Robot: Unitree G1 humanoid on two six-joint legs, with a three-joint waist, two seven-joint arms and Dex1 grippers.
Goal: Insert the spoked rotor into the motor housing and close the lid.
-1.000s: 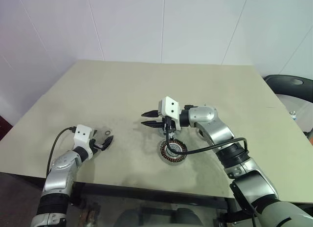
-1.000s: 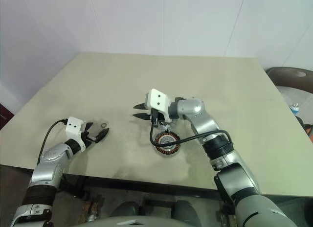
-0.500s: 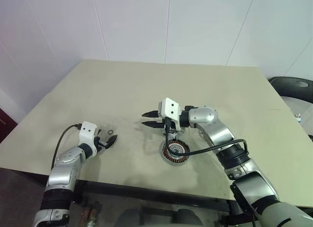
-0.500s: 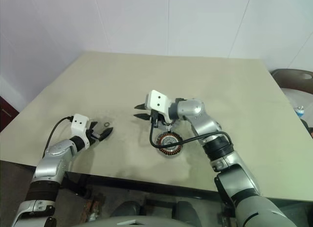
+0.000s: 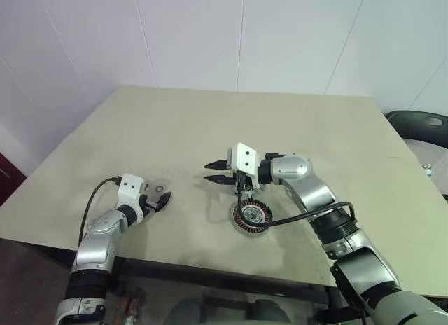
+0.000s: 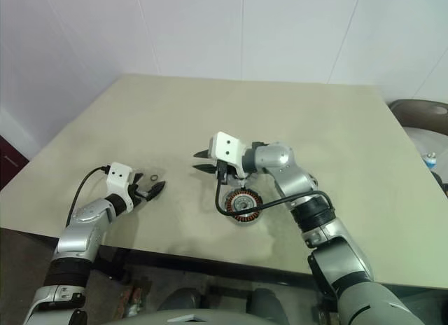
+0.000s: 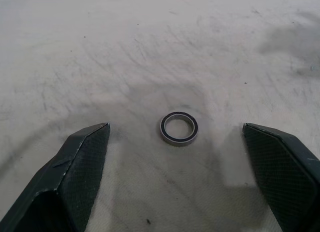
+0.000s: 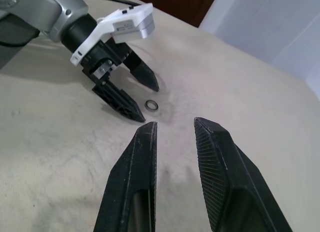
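A bare test room or lab: plain white panelled walls [image 5: 280, 38] at top, one scuffed beige worktable [image 5: 175, 129] mid-frame.

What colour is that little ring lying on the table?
The small ring is silvery with a black band, best seen in the left wrist view.

left pincer [image 5: 158, 201] nearer small ring [image 5: 161, 192], spread wide
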